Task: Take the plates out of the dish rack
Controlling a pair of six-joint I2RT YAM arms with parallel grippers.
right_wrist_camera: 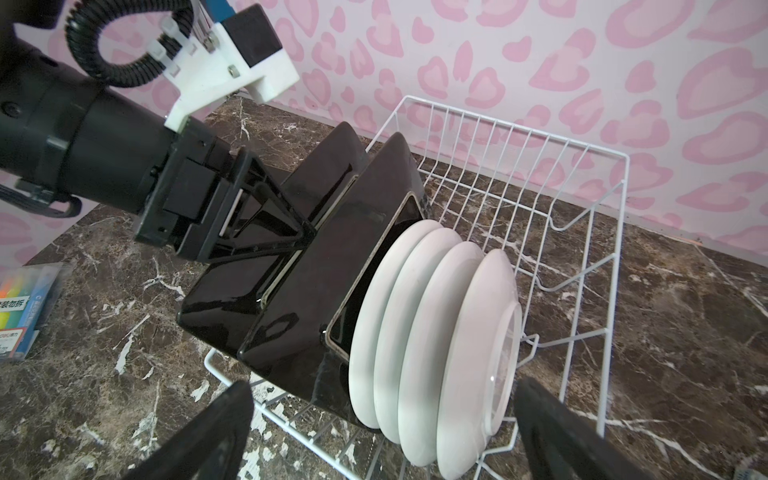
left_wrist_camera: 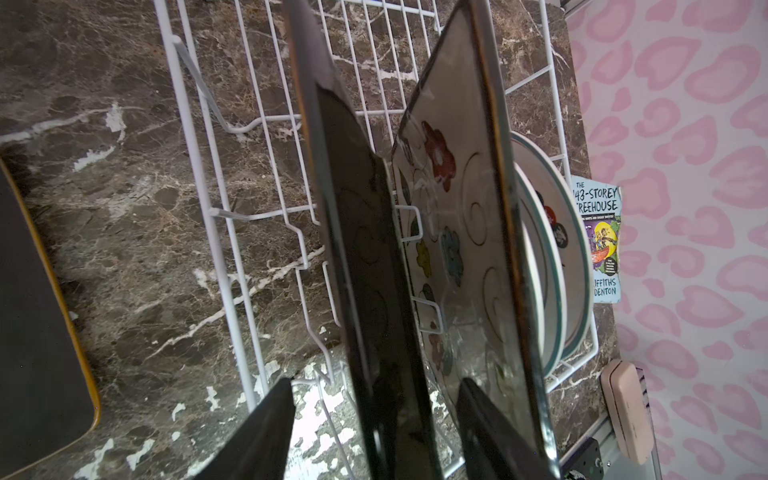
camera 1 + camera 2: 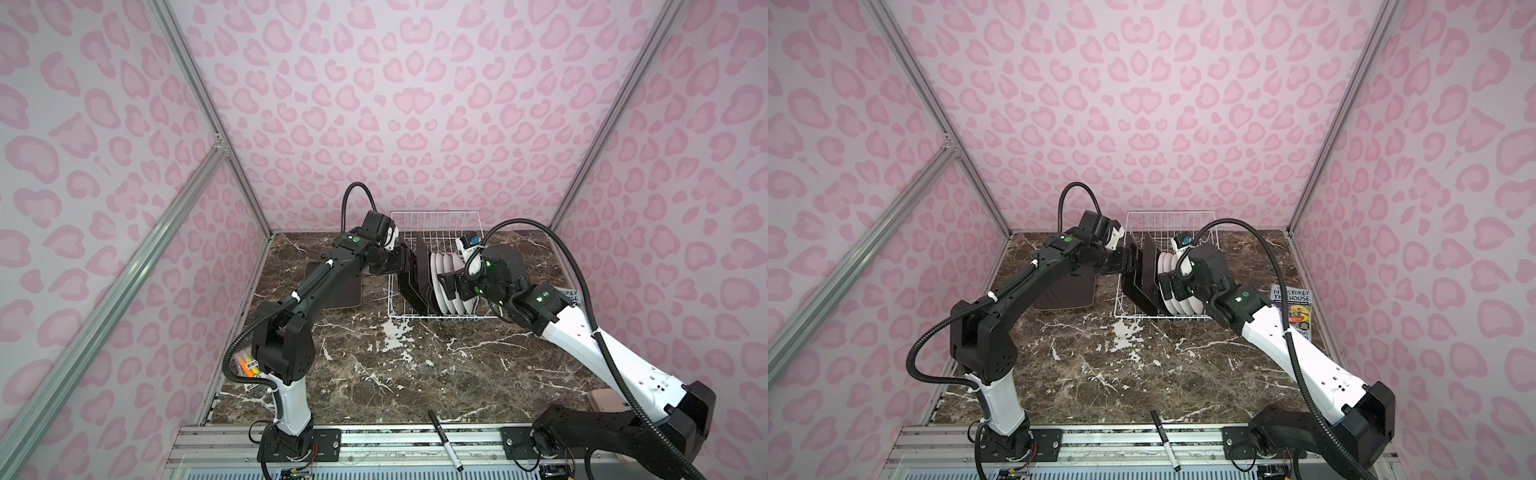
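Dish rack (image 3: 436, 226), white wire: 2 square plates (image 1: 328, 291), 4 round white plates (image 1: 436, 332) upright. Left gripper (image 2: 374, 380) part-open, straddling outermost square plate (image 2: 365, 249), not clamped. Right gripper (image 1: 384, 382) wide open, empty.

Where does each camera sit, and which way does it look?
Top views: overhead by the bases, looking down at the dish rack; left arm and right arm show.
Left wrist: on the left arm, looking along the left hand astride a square plate.
Right wrist: on the right arm, facing round plates; right hand shows.
Shared: all views see the rack.
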